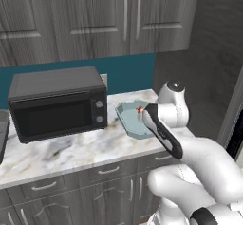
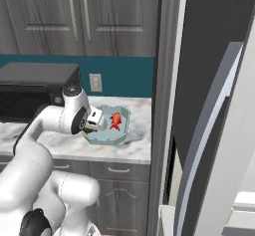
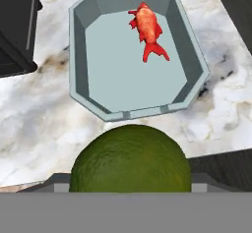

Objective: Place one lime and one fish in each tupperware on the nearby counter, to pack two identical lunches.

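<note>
Marble surface [image 1: 71, 153] over dark grey cabinets carries a black microwave [image 1: 57, 103] and a teal tupperware [image 3: 93, 70] holding a red fish [image 3: 147, 30]. Gripper [image 2: 92, 123] jaws stand wide, clamped around a green lime [image 3: 130, 158] near the tupperware's edge.

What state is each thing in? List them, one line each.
hand: shut on the lime, beside the tupperware's near edge.
lime: held between the fingers, not yet in the tupperware.
tupperware: open, no lid, upright on the counter, holding the fish.
fish: lying flat inside the tupperware, near one wall.
microwave: door shut.
upper cabinets: doors shut.
counter drawers: shut.
</note>
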